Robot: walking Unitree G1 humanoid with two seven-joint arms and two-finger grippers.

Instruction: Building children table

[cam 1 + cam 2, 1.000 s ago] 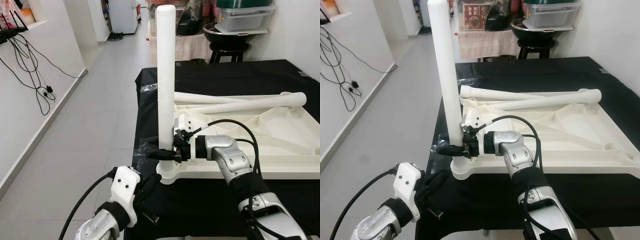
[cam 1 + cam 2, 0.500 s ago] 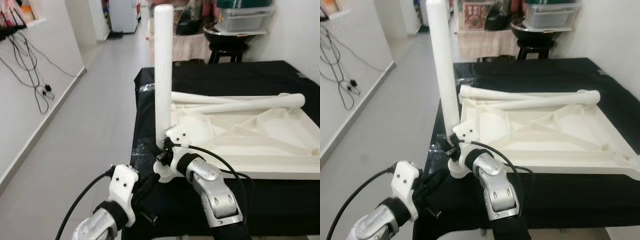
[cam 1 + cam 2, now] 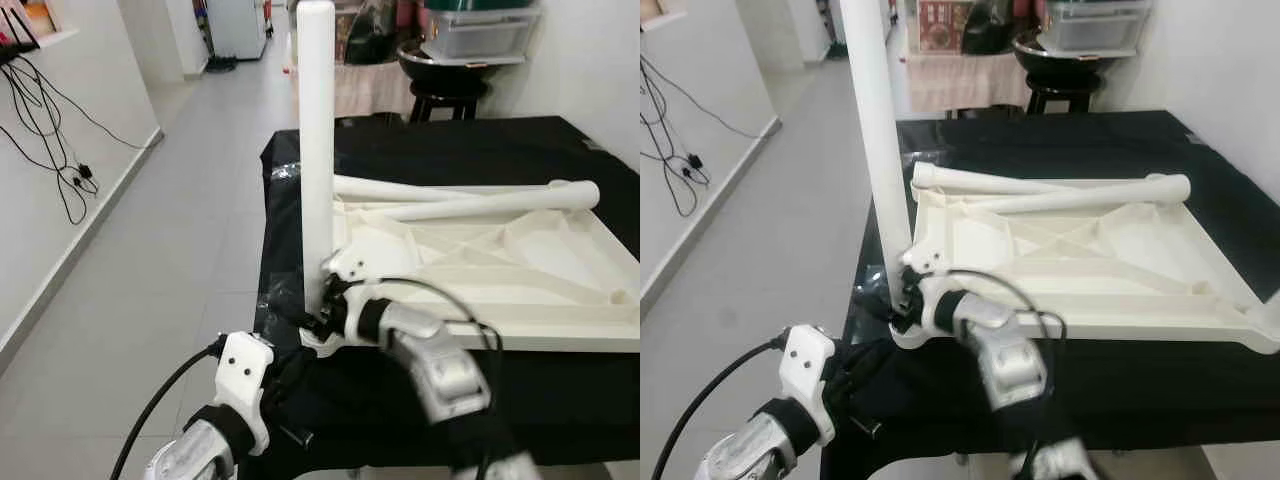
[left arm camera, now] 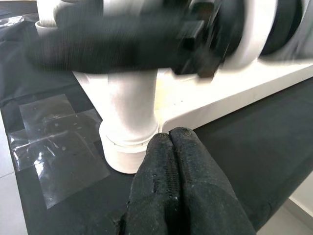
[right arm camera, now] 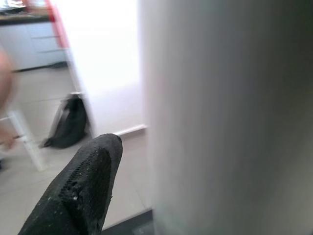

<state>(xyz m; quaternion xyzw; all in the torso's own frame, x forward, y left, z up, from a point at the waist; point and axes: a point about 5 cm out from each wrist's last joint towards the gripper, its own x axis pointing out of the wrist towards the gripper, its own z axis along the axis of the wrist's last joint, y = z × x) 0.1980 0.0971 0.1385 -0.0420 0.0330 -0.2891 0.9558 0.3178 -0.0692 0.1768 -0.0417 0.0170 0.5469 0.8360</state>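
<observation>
A white tabletop (image 3: 500,262) lies upside down on the black-covered table (image 3: 560,390). One white leg (image 3: 317,150) stands upright in the socket (image 4: 128,156) at its near left corner. Two more legs (image 3: 470,205) lie across its far edge. My right gripper (image 3: 318,318) is at the base of the upright leg, its arm blurred. In the right wrist view one black finger (image 5: 78,191) stands beside the leg (image 5: 225,117) with a gap between them; the other finger is hidden. My left gripper (image 4: 171,142) is shut and empty, low at the table's front left, just short of the socket.
Clear tape patches (image 4: 58,147) stick to the black cloth by the socket. A stool with a dark bowl (image 3: 445,75) and a plastic box (image 3: 480,30) stand behind the table. Open floor (image 3: 170,250) runs along the left, with cables on the wall (image 3: 60,150).
My right arm has turned a little at the upright leg, still reaching in from the right front. The leg still stands. My left arm has barely moved.
</observation>
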